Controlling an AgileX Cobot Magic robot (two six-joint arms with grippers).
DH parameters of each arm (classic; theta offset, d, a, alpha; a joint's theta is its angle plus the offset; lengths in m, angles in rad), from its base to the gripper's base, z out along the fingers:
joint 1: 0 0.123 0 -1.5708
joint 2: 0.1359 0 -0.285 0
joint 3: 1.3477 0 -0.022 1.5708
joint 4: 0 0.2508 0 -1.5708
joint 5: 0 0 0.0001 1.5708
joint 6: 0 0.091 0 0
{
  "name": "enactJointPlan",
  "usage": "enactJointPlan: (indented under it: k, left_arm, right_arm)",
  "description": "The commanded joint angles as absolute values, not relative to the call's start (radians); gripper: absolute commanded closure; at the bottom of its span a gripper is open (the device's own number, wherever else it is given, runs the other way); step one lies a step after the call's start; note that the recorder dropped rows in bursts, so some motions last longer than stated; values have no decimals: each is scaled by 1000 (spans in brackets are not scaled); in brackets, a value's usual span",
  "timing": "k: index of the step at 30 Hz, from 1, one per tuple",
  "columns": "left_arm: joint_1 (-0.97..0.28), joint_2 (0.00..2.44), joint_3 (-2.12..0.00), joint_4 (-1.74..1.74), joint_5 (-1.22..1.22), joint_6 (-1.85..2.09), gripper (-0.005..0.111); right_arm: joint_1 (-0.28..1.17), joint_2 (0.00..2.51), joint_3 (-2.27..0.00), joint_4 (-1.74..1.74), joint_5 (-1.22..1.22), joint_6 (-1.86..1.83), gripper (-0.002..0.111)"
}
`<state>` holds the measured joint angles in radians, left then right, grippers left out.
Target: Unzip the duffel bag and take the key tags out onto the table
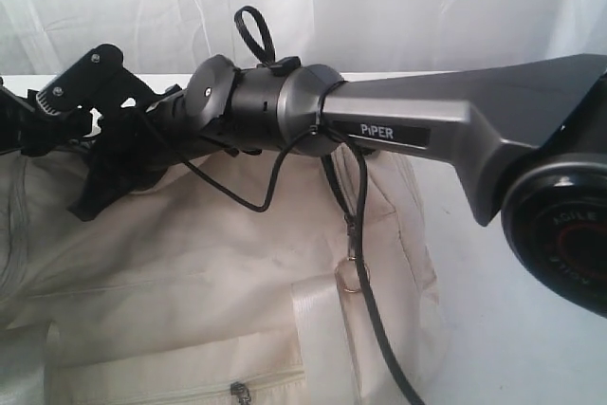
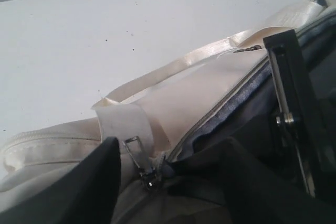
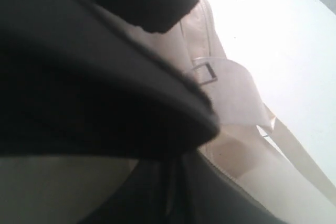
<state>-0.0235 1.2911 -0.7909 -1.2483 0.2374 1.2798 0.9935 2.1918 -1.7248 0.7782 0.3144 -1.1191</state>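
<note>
The cream duffel bag (image 1: 218, 272) fills the lower part of the exterior view on the white table (image 1: 512, 310). In the left wrist view its main zipper stands parted, showing dark lining (image 2: 247, 108). The slider with a rectangular metal pull (image 2: 140, 160) sits between the wide-apart fingers of my left gripper (image 2: 168, 174), which is open and holds nothing. My right arm (image 1: 408, 120) reaches across the bag to its left end, where my right gripper (image 1: 100, 173) dips toward the opening. Its jaws are lost in dark blur. The key tags are hidden.
A pale webbing strap (image 2: 178, 66) lies over the bag's top onto the table. A metal ring (image 1: 351, 277) hangs on the bag's side and a small zipper pull (image 1: 242, 392) marks a front pocket. A black cable (image 1: 375, 310) trails across the bag. A white curtain hangs behind.
</note>
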Motion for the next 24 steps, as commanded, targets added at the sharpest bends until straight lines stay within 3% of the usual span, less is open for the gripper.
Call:
enactJointPlan:
  k: [1, 11, 16, 24]
  left_arm:
    - [-22, 1281, -849, -1353, 236, 1184, 47]
    - [-22, 1282, -849, -1272, 117, 1212, 54]
    - [-22, 1282, -849, -1247, 40, 1360, 65]
    - [-22, 1282, -849, -1247, -16, 1811, 66]
  right_arm:
    - [1008, 2204, -1714, 591, 474, -1163, 107]
    - [1000, 2189, -1714, 576, 466, -1150, 108]
    - [997, 2189, -1714, 576, 463, -1144, 108]
    - [997, 2189, -1714, 578, 394, -1112, 108]
